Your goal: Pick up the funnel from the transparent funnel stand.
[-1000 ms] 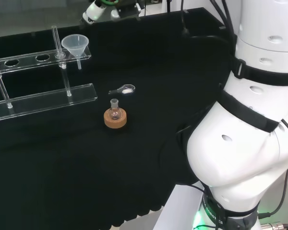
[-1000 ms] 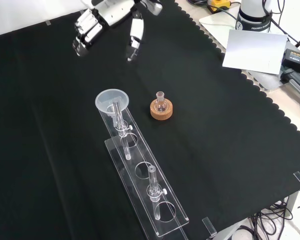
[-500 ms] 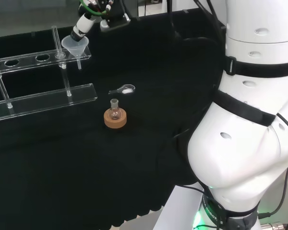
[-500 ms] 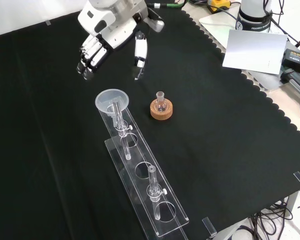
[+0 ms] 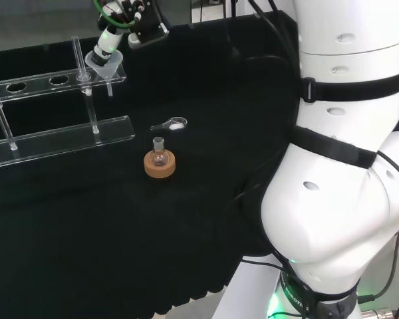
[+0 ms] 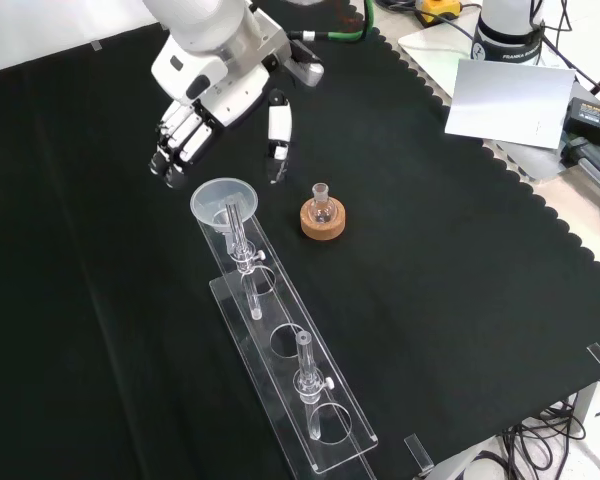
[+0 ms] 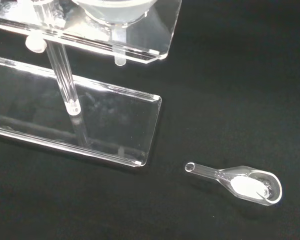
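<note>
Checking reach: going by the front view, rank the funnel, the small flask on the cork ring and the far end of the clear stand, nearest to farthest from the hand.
1. Funnel, just below the hand.
2. Flask on the cork ring, lower right.
3. Stand's far end, at the view's bottom.

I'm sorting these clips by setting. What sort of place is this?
Most likely a robotics lab set up as a chemistry bench: a funnel in a clear funnel stand, a small flask on a cork ring, and a glass scoop of white powder on black cloth.

Flask (image 6: 321, 203) on cork ring (image 6: 323, 221); scoop (image 7: 238, 180)
</note>
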